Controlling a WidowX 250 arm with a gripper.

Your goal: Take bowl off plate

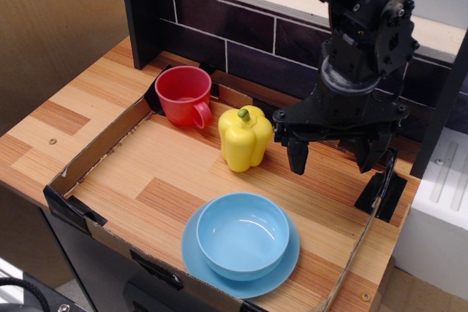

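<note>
The light-blue bowl (243,235) sits upright on the wider light-blue plate (287,269) near the front edge of the wooden tabletop. My gripper (333,156) hangs above the table behind and to the right of the bowl, well clear of it. Its two black fingers (297,154) point down with a wide gap between them, and nothing is held.
A yellow toy bell pepper (245,139) stands behind the bowl. A red cup (186,96) with a handle is at the back left. A low cardboard wall (95,153) borders the work area. A dark tiled backsplash (241,34) rises behind, and a black bracket (382,192) stands at the right.
</note>
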